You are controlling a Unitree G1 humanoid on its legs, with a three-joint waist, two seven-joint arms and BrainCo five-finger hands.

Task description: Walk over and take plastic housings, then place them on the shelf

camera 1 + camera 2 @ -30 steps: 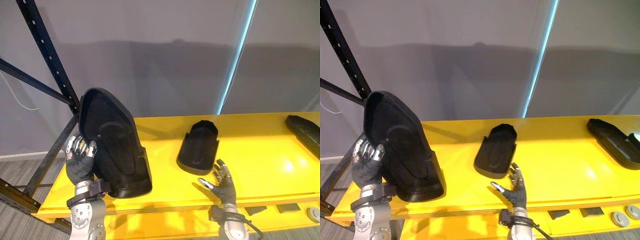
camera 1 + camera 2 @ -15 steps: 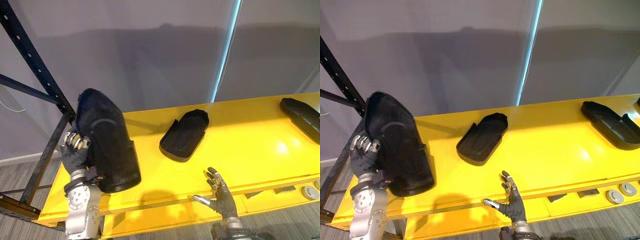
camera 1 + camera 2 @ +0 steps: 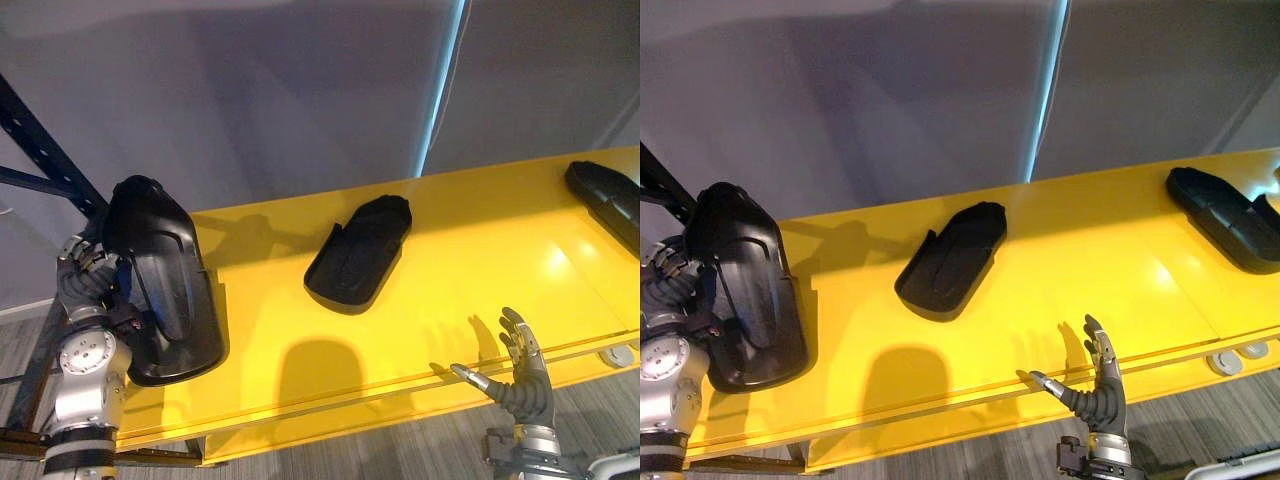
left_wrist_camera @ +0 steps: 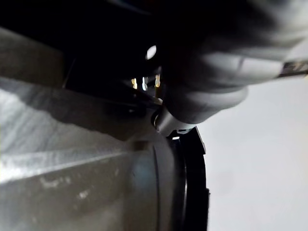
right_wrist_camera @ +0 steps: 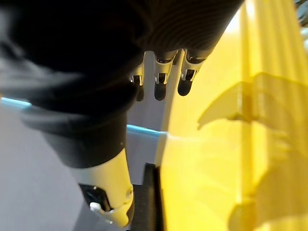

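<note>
Black housing (image 3: 165,290) gripped, left hand (image 3: 82,285) half hidden

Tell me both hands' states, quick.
Left hand: closed on the large black plastic housing.
Right hand: open, holding nothing, by the front edge of the yellow shelf.

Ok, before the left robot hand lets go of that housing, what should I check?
1. Lower end of left housing on shelf: ok.
2. It lies flat: not ok, stands tilted.
3. Grip of left robot hand on its rim: ok, fingers curled round it.
4. Free right robot hand: ok, open by the shelf's front edge.
5. Gap to middle housing: ok, apart.
6. Inside the shelf's left end: cannot tell.
</note>
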